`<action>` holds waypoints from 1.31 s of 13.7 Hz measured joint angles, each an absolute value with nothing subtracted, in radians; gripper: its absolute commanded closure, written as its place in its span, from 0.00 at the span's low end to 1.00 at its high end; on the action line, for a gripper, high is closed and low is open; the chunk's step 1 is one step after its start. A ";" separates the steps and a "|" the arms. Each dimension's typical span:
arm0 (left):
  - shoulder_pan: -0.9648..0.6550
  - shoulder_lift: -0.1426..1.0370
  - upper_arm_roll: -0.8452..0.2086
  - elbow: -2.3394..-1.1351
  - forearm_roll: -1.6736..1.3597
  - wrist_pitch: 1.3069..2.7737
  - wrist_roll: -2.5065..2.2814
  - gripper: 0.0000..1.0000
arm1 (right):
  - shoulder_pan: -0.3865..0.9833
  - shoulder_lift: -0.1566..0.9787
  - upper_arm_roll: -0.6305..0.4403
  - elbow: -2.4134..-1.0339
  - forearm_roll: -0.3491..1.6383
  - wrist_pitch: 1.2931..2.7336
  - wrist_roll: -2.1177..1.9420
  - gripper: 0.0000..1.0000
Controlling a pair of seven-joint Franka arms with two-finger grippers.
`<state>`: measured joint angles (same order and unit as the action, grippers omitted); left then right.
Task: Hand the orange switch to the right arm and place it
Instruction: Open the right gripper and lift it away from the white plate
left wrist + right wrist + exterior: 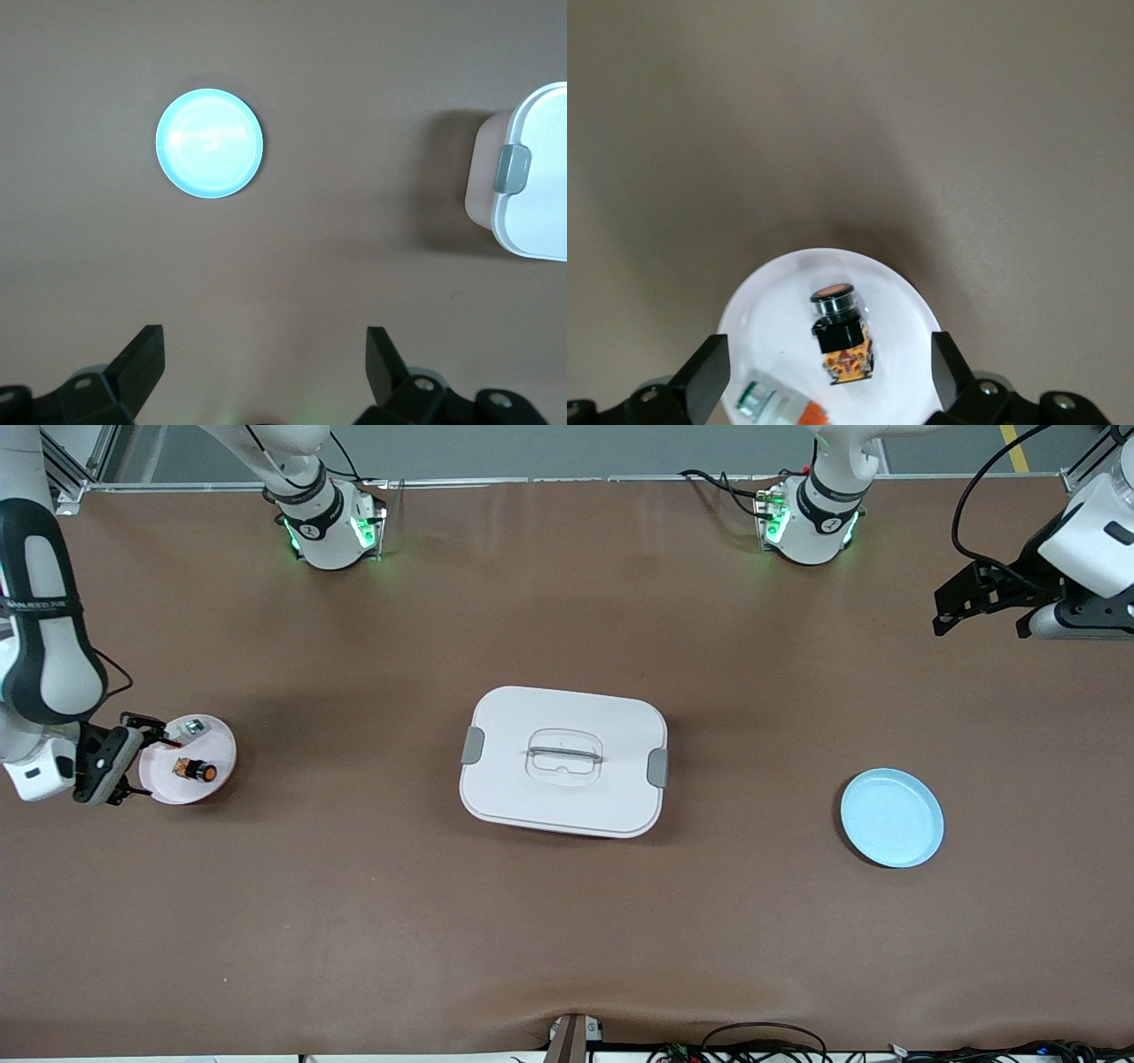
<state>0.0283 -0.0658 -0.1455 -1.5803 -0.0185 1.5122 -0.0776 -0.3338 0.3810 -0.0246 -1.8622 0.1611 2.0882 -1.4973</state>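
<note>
Both jaws wide | orange switch (842,332) stubby, on round white plate (766,310)

Brown matte table (354,921) fills view; grey floor strip (567,450) along top (cables at bottom edge (762,1045)).

Right arm (40,646) reaching down along its own end of the table, forearm steeply inclined, wrist bent so the fingers point toward the table's middle. Right gripper (111,766) low, jaws spread wide, fingers (709,367) apart and holding nothing. Left arm (1094,540) drawn back and raised at its own end, waiting. Left gripper (961,607) up in the air, jaws wide apart, empty, fingers (146,354) angled downward.
</note>
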 measured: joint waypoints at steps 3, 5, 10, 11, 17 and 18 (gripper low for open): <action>0.028 -0.066 -0.146 -1.580 -0.019 1.512 -0.078 0.00 | -0.291 0.329 -0.020 -1.794 0.065 1.959 -1.264 0.00; 0.028 -0.066 -0.146 -1.580 -0.019 1.512 -0.078 0.00 | -0.235 0.283 -0.018 -1.737 0.016 1.835 -1.098 0.00; 0.028 -0.066 -0.146 -1.579 -0.019 1.512 -0.078 0.00 | -0.180 0.204 -0.017 -1.644 0.003 1.606 -0.759 0.00; 0.028 -0.066 -0.146 -1.579 -0.019 1.512 -0.078 0.00 | -0.179 0.190 -0.017 -1.640 0.003 1.585 -0.695 0.00; 0.028 -0.066 -0.146 -1.579 -0.019 1.512 -0.078 0.00 | -0.078 0.110 -0.010 -1.615 0.003 1.483 -0.296 0.00; 0.028 -0.066 -0.146 -1.579 -0.019 1.512 -0.078 0.00 | -0.072 0.105 -0.010 -1.593 0.003 1.460 -0.285 0.00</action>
<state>0.0282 -0.0660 -0.1455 -1.5786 -0.0185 1.5122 -0.0775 -0.0719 0.1049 -0.0097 -1.5933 0.0030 1.4597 -0.2851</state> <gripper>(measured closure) 0.000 0.000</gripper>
